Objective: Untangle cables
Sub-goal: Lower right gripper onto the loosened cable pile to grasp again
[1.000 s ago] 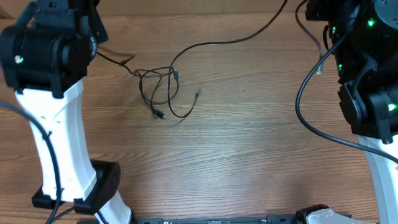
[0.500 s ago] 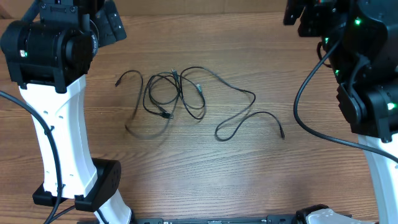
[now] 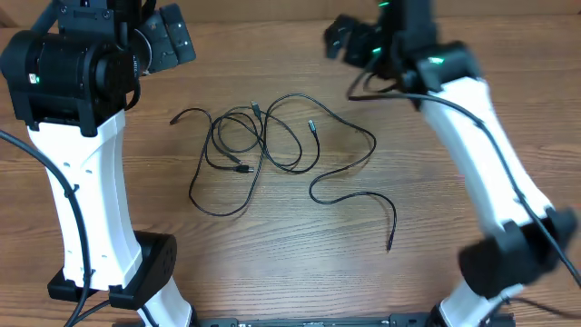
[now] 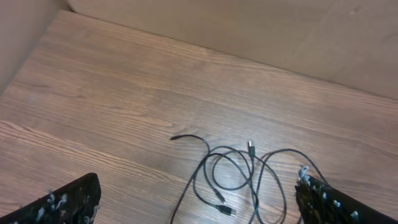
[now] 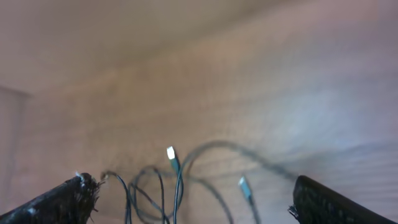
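Overhead: the cables (image 3: 263,145) lie flat on the bench (image 3: 300,263), a knot of overlapping loops left of centre, nearer the far edge. One long strand snakes out from it toward the right and near edges. Nothing holds them. The left gripper (image 3: 172,41) hangs over the far-left corner and the right gripper (image 3: 343,38) over the far edge, both well clear. That looks like the right gripper moving in to pick while the left stays back. The right arm is blurred, and neither gripper's jaws can be read from above.

Left wrist: the two fingers (image 4: 68,202) sit at opposite bottom corners, spread wide and empty. The loops show between them with one small plug (image 4: 251,148) at the top. The frame cuts off the lower knot and the long strand, so which cord crosses over which is unclear.

Right wrist: the fingers (image 5: 62,199) are likewise wide apart with nothing in them. The picture is soft. Two pale plug tips (image 5: 171,152) stand out, but the cords behind them blur together.
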Robot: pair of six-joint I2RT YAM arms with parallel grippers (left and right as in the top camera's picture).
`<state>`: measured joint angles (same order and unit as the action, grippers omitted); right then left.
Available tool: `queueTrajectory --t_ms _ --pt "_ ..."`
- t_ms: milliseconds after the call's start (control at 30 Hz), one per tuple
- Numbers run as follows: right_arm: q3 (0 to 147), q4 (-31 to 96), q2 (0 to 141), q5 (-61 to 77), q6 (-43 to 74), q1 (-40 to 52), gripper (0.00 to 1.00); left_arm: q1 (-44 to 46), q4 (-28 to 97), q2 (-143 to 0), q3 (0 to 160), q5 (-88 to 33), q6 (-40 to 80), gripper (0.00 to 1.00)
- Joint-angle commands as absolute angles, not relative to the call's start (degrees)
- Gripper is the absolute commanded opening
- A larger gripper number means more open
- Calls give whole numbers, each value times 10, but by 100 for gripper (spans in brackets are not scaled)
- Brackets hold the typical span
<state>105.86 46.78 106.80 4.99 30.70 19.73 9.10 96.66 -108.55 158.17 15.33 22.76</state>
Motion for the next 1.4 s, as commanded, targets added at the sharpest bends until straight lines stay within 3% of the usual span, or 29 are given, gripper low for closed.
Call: queueTrajectory --t_ms 0,267,367,1367 --pt "1065 469 1110 70 400 232 96 88 968 -1083 1584 134 227 100" --pt "1065 468 1187 69 485 286 87 90 968 -1083 1583 105 222 100" --pt "1064 469 1206 58 487 305 79 90 968 -1083 1583 93 222 100" --pt "1052 391 1320 20 483 361 78 90 967 -1083 1491 97 193 100"
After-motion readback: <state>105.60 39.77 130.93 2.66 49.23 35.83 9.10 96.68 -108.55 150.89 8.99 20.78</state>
